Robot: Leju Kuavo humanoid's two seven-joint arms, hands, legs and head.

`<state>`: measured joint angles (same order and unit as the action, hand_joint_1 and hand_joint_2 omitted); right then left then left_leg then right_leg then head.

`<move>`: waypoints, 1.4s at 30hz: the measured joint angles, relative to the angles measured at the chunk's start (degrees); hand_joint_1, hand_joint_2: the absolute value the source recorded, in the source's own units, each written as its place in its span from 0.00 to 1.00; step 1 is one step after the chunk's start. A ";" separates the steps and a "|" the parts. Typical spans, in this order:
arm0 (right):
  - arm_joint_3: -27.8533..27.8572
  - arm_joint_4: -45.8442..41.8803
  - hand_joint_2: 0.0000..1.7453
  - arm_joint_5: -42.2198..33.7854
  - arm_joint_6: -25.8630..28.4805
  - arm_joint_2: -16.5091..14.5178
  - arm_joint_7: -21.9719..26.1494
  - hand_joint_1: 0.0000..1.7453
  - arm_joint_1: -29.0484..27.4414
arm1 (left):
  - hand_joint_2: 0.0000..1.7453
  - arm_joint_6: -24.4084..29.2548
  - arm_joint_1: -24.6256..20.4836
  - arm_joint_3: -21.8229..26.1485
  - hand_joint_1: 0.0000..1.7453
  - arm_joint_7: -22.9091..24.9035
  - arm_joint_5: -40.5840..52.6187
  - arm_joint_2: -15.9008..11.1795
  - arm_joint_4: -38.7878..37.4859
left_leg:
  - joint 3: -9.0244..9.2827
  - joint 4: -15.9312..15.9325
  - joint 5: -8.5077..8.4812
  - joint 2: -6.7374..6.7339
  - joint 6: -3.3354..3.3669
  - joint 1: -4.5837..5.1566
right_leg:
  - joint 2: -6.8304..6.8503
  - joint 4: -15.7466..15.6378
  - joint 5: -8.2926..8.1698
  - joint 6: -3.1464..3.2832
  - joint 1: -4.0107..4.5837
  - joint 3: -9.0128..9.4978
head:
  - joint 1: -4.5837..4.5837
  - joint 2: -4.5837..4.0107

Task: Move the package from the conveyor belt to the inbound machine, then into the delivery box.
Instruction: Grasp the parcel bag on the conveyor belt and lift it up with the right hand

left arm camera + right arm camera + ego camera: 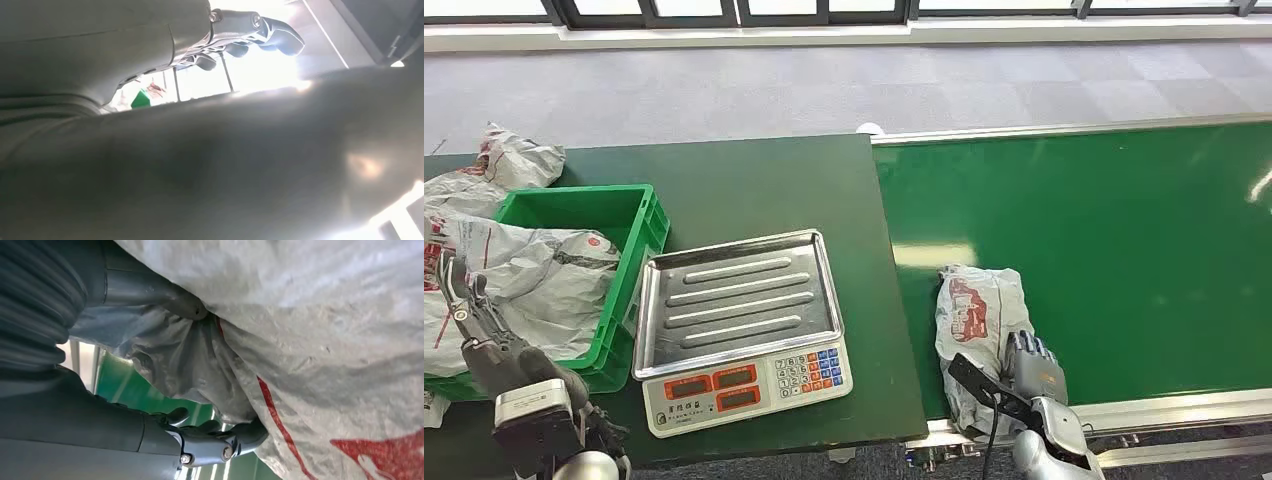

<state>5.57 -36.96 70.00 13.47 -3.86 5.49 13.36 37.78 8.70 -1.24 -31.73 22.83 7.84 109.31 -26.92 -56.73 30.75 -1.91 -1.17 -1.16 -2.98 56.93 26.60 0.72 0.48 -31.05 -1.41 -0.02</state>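
Observation:
A grey plastic package (972, 305) with red print lies on the green conveyor belt (1104, 230), near its front left corner. My right hand (1034, 368) is at the package's near right side. Up close, the thumb (165, 295) presses into a fold of the package (325, 340) and the fingers (220, 440) curl round its edge. The silver weighing scale (734, 300), with its orange displays and keypad, stands bare on the dark green table. My left hand (469, 320) is raised at the front left by the green crate (639, 215), its fingers (260, 30) stretched out and holding nothing.
The green crate holds a large grey package (534, 270). Another grey package (514, 155) lies behind it at the table's far left. The belt's metal front rail (1164, 410) runs just beyond my right wrist. Grey floor lies beyond the table.

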 joint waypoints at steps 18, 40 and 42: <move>-1.51 4.92 1.00 1.58 5.39 -2.37 -0.74 1.00 2.04 | 0.00 0.24 0.13 -0.03 0.00 -0.89 -0.23 0.14 0.69 | -0.23 0.00 -0.28 0.08 -0.19 -0.19 | 0.07 -0.13 -0.47 0.05 0.20 -0.16 | 0.01 0.00; -6.02 -24.23 1.00 9.10 8.52 -0.39 -2.12 1.00 1.15 | 0.00 -2.24 1.54 0.32 0.00 -2.61 -1.02 1.92 0.36 | -0.54 -0.06 -0.21 1.48 0.15 0.33 | 1.42 0.30 0.17 -0.24 -0.54 -0.12 | -0.01 0.00; -9.34 -30.00 1.00 9.78 6.58 -0.37 -2.71 1.00 3.65 | 0.00 -2.15 2.14 0.34 0.00 -3.54 -1.74 2.20 0.24 | -0.71 -0.07 -0.24 1.48 0.15 0.38 | 1.42 0.36 0.17 -0.23 -0.56 -0.38 | -0.01 0.00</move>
<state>-3.77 -66.96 79.78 20.06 -4.23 2.78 17.01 35.63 10.84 -0.90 -35.27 21.09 10.03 109.55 -27.63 -56.80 30.51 -0.43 -1.03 -0.78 -1.56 57.29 26.76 0.49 -0.08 -31.43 -1.42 -0.02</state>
